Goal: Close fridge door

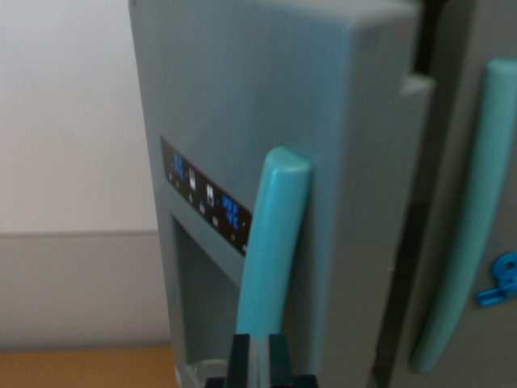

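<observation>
A grey toy fridge fills the wrist view. Its left door point(242, 97) stands out ahead of the right door point(460, 48), with a dark gap point(404, 267) between them. The left door carries a teal handle point(275, 234), a black display strip with blue digits point(206, 198) and a dispenser recess point(202, 299). My gripper point(258, 360) shows only as two black fingertips at the bottom edge, right at the lower end of that handle. A narrow pale strip separates the fingertips; whether they grip anything is unclear.
The right door has its own long teal handle point(472, 210) and a small blue knob point(501, 279) at the wrist view's right edge. A white wall point(65, 162) lies behind on the left, above a strip of wooden tabletop point(81, 368).
</observation>
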Robot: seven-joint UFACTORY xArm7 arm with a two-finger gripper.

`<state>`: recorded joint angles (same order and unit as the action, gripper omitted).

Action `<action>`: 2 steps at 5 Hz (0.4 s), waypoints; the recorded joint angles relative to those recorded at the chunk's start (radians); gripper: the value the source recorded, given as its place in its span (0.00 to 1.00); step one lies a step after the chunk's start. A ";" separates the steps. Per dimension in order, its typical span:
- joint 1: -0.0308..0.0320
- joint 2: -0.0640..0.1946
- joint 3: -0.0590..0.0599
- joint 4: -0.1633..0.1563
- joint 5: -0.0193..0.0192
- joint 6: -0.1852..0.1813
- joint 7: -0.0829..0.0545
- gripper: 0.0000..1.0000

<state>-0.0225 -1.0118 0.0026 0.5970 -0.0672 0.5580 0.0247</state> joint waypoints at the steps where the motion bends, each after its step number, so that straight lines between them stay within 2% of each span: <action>1: 0.0000 0.081 0.007 0.035 0.0000 0.000 0.000 1.00; 2: 0.0000 0.081 0.007 0.035 0.0000 0.000 0.000 1.00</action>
<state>-0.0225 -0.9309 0.0101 0.6324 -0.0672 0.5577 0.0247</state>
